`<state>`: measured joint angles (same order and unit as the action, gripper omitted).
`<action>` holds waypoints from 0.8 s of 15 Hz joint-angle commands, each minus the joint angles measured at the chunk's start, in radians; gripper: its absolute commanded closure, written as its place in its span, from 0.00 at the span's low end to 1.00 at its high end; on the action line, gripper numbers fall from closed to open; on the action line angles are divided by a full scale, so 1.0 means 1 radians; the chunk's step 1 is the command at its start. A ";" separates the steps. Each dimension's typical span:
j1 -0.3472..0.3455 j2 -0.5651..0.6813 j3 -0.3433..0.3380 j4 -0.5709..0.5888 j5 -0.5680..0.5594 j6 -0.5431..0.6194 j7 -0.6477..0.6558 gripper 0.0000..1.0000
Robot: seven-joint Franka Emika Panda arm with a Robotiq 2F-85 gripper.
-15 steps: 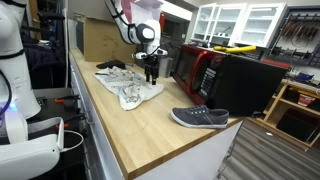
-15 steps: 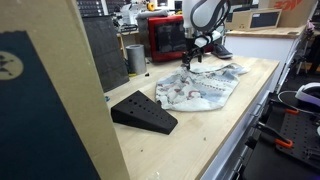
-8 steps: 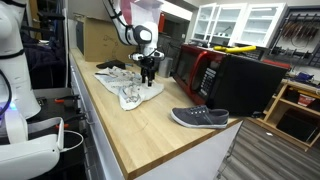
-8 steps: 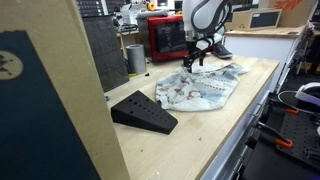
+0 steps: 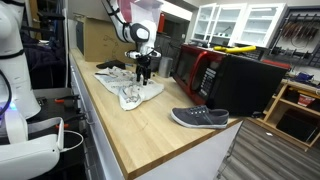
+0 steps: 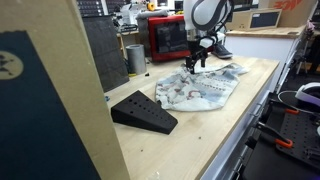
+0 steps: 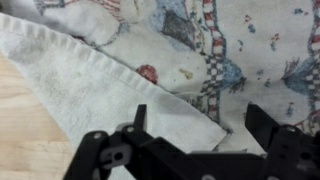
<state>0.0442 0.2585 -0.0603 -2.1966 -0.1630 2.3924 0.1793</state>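
Where the two fingers (image 7: 264, 125) hang, one patterned cloth (image 7: 180, 50) lies directly beneath them, spread out and rumpled on the wooden worktop (image 5: 150, 135). The wrist view shows printed figures and checks on its upper face and a plain white towelling underside folded over along one edge, with bare wood at the left. The fingers stand wide apart with nothing between them, their tips just above the fabric; whether they touch it cannot be told. In both exterior views the cloth (image 5: 130, 90) (image 6: 200, 90) sits at the middle of the worktop (image 6: 235, 120), and the fingers (image 5: 143, 75) (image 6: 196, 63) point straight down over the part of it nearer the microwave.

Further out, there is one red-fronted microwave (image 5: 195, 68) (image 6: 167, 38) behind the cloth, its body black. One grey shoe (image 5: 200, 118) lies on its sole near the worktop's end, well apart from the cloth. One black wedge-shaped block (image 6: 143, 111) rests on the wood near the cloth's other side. One metal cylinder (image 6: 135, 58) stands upright by the microwave, and one cardboard box (image 5: 100, 38) stands at the far end.

Compared with a second ago, the arm has shifted a little across the cloth, away from the microwave in an exterior view; the fingers remain as wide, and the cloth, shoe and block lie as before.
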 commanded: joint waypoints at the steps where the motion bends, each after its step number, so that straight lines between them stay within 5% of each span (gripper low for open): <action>1: -0.007 -0.046 -0.007 -0.021 -0.027 -0.037 -0.002 0.00; 12: -0.019 0.029 -0.004 0.000 -0.099 0.043 -0.088 0.00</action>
<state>0.0303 0.2815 -0.0671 -2.1968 -0.2392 2.3978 0.1303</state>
